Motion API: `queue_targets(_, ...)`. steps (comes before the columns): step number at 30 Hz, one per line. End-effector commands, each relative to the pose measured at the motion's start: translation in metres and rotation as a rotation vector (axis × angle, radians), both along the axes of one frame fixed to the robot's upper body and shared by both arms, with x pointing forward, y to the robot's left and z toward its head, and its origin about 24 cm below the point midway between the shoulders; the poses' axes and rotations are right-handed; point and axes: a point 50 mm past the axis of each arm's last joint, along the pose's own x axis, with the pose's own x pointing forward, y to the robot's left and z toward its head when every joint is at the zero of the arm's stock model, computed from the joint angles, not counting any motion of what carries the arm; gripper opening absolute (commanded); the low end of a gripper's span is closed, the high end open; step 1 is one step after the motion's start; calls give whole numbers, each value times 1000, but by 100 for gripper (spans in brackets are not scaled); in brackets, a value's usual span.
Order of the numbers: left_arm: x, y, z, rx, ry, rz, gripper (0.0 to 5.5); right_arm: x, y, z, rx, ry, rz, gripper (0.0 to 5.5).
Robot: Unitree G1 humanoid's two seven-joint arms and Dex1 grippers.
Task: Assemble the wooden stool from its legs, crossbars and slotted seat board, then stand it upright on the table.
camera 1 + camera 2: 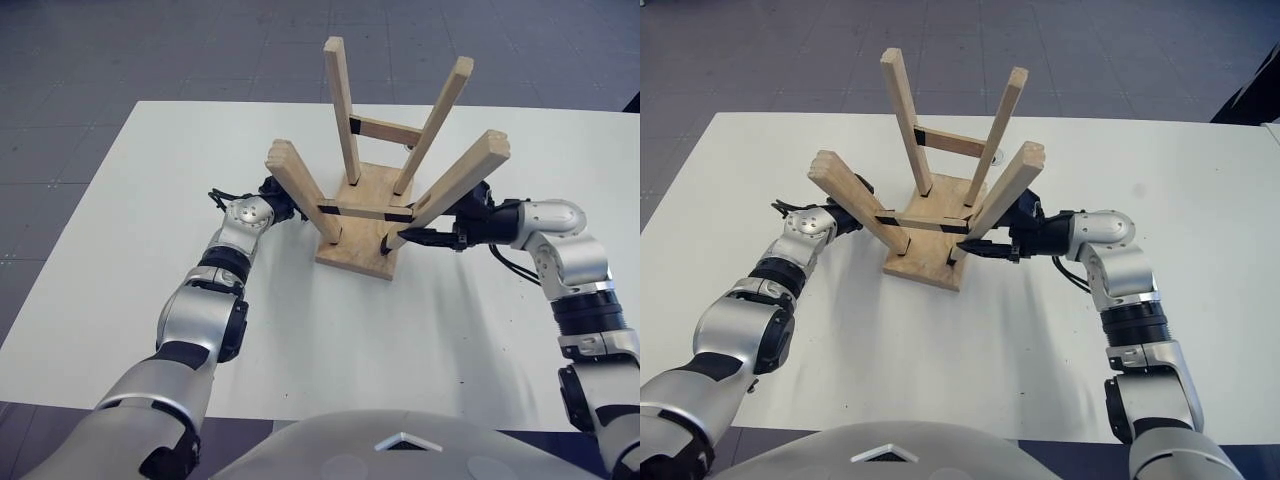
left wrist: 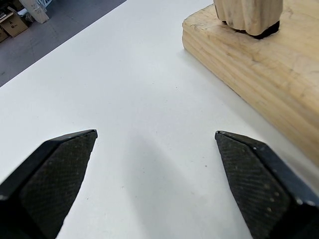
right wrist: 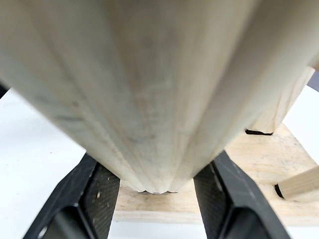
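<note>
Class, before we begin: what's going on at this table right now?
A humanoid robot is putting together a wooden stool. It sits upside down on the white table, seat board flat, four legs pointing up with crossbars between them. The right claw grips the near-right leg close to the board. The left claw is open, low over the table beside the board, holding nothing. The stool is not yet upright.

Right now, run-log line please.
pale wooden stool: inverted on white table | left gripper: open, beside wooden seat board | right gripper: shut on near-right leg
</note>
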Motion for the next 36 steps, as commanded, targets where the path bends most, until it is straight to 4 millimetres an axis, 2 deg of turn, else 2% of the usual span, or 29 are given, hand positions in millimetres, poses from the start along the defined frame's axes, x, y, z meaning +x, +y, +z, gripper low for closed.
queue_targets(1,-2,0,-3,8,19,-13,440,2,0,-9,-21,-4,-12,203)
queue_targets(5,-2,1,-2,9,18,-11,440,-5,-1,-22,-72,3,26,203)
queue_targets(8,-1,2,-2,8,17,-8,440,-4,-1,-21,-113,-36,47,203)
queue_targets(11,-2,3,-3,4,20,-2,440,-5,8,-21,-174,-57,76,203)
queue_targets(19,-1,1,0,10,17,-13,440,-5,6,-67,-347,106,11,203)
queue_targets(23,7,7,27,-8,-47,-11,440,-3,3,-79,-504,181,67,203)
queue_targets(26,5,27,43,-73,-78,93,440,-1,0,-85,-544,210,22,203)
queue_targets(29,-14,63,47,-176,-103,286,440,-3,-1,-76,-498,199,-45,203)
queue_targets(31,-34,82,49,-196,-152,385,413,-10,-1,-72,-461,199,-88,203)
queue_targets(32,-49,86,50,-186,-193,417,381,-14,0,-70,-438,197,-122,203)
queue_targets(34,-85,73,52,-209,-276,420,348,-22,3,-67,-383,192,-209,203)
queue_targets(36,-105,58,53,-291,-311,410,308,-27,3,-67,-372,181,-277,203)
